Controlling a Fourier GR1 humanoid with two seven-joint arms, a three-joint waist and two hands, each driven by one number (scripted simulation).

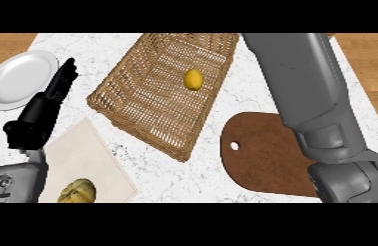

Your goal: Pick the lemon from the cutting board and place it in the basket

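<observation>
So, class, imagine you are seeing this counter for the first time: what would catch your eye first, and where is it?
The eye goes first to the yellow lemon lying inside the big wicker basket at the top centre. Next comes the grey right forearm reaching up the right side, over the bare brown cutting board. At the left, the black left hand rests open beside a white plate.

The worktop (pixel 244 97) looks like white marble with grey veins, smooth. Right of the left hand (pixel 46 107), which is matt black, the basket (pixel 159 97) is coarse woven wicker; the lemon (pixel 193 79) in it has smooth yellow skin. Further right lies a cutting board (pixel 262 157) of matt brown wood. Left of the hand, a plate (pixel 23 75) looks glossy white. Below it a mat (pixel 81 152) is dull beige, cloth-like.
</observation>
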